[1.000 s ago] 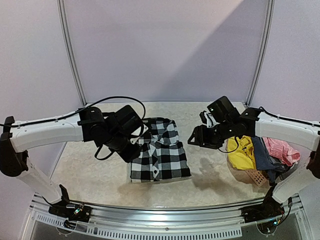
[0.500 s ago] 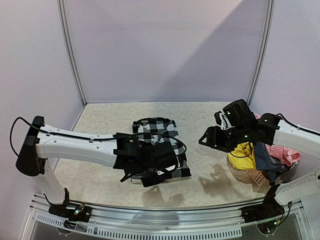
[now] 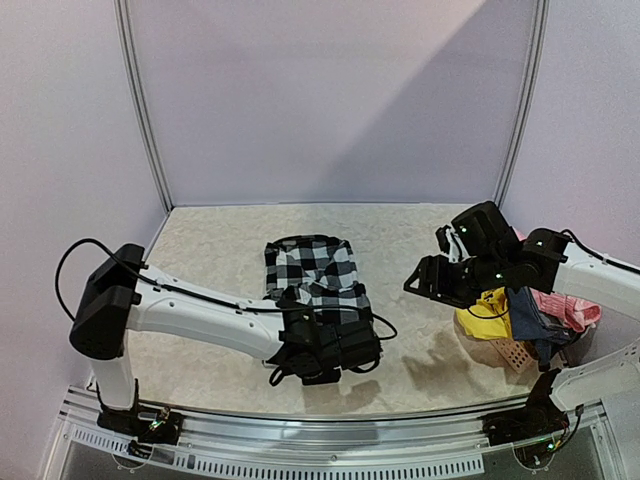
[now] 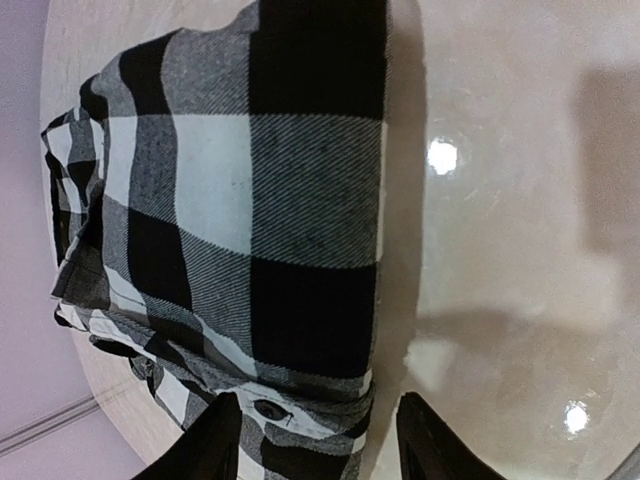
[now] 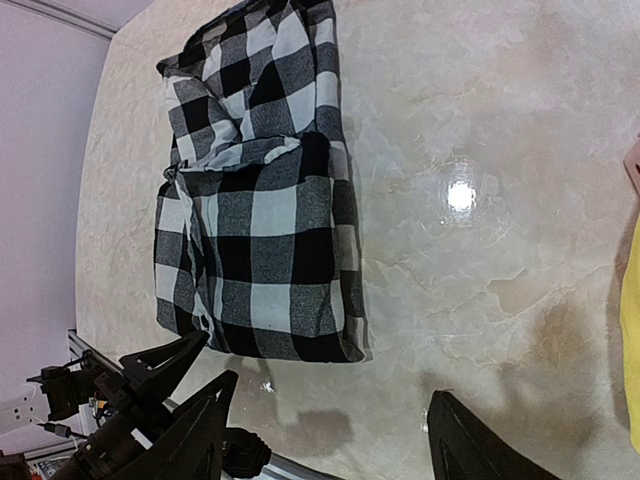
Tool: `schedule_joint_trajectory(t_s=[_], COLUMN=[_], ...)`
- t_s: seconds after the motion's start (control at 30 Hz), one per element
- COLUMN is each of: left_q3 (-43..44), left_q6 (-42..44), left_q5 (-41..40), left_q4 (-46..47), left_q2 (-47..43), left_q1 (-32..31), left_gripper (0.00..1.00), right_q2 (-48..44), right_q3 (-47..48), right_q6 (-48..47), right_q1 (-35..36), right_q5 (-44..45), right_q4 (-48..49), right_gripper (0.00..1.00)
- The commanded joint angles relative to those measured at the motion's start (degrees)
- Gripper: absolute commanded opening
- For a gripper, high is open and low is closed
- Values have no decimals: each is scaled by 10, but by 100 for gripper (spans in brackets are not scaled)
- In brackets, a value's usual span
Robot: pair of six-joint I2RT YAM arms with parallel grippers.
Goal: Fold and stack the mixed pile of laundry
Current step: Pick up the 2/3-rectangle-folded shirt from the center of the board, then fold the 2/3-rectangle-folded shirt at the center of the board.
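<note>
Table (image 3: 200, 250): checked shirt (image 4: 270, 230) edge sits within spread left end effector (image 4: 315, 445).

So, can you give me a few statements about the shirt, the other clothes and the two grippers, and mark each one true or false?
1. The checked shirt lies folded on the table. True.
2. The yellow garment, the blue-grey garment and the pink garment are heaped at the table's right side. True.
3. The right gripper holds the yellow garment. False: it is open and empty, over bare table beside the checked shirt.
4. The left gripper is at the checked shirt's far edge. False: it is at the near edge, with the hem between its open fingers.
</note>
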Motion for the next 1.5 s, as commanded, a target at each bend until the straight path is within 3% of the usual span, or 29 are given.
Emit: schedule_joint_trajectory(t_s=[0.0,0.4,0.7,0.8,0.97,1.47], left_q3=[3,-4,-13,-12,-3,-30], left_q6=[23,42,53,59,63,-31], left_q5=[-10,-53,-84,-87,-70,-24], left_q4=[38,93,128,142,141,28], left_q2=[19,71,102,110,118,9], left_q1=[-11,-11,7,14,26,-8], left_gripper=[54,52,44,35,0,0], right_q2=[-12,-14,26,38,64,99], right_q3=[-4,3,33,46,76,134], right_q6=[3,5,-6,-14,-28,-82], right_q1=[4,3,3,3,3,0], right_q5=[14,39,33,33,33,29], right_q4=[-16,-25,-30,-33,-44,-53], right_gripper=[71,72,73,73,73,71])
